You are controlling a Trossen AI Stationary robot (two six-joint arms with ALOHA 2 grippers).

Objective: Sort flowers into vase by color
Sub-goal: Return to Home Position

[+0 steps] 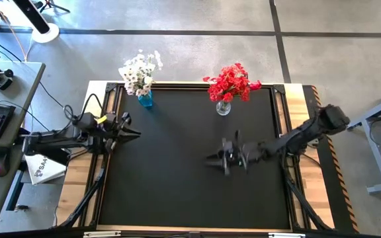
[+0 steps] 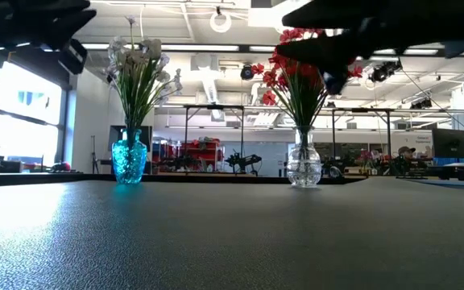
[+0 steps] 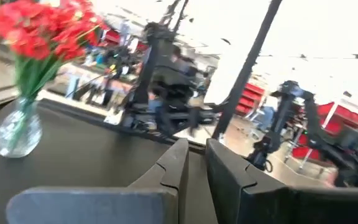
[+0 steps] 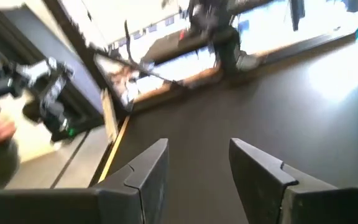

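sorted flowers and both arms clear of them. on the dark worktop (image 1: pixel 177 192) the two bunches stand upright and well apart along the far edge, the one away from the low camera. the white flowers (image 1: pixel 139 71) are in the blue vase (image 1: pixel 145 99) near the far left corner. the red flowers (image 1: pixel 233 82) are in the clear vase (image 1: pixel 223 107), right of that edge's middle. no loose stem shows on the worktop, so the sorting itself appears complete. one colour per vase, with a wide gap between them, keeps the blossoms from mingling and leaves either bunch reachable without brushing the other.

the left tool (image 1: pixel 132 131) hangs at the left edge, level with the worktop's middle and pointing inward. its fingers (image 3: pixel 174 165) are drawn almost together, with only a narrow slit between them, and clench nothing. the right tool (image 1: pixel 215 158) reaches in from the right edge to a spot near the worktop's centre, on the near side of the clear vase and apart from it. its fingers (image 4: pixel 148 171) are spread wide and released, with bare worktop in the gap. both tools are empty and away from the vases, which fits arms parking rather than picking. the likely remaining hazard is a sweep of the right arm toward the tall red bunch.
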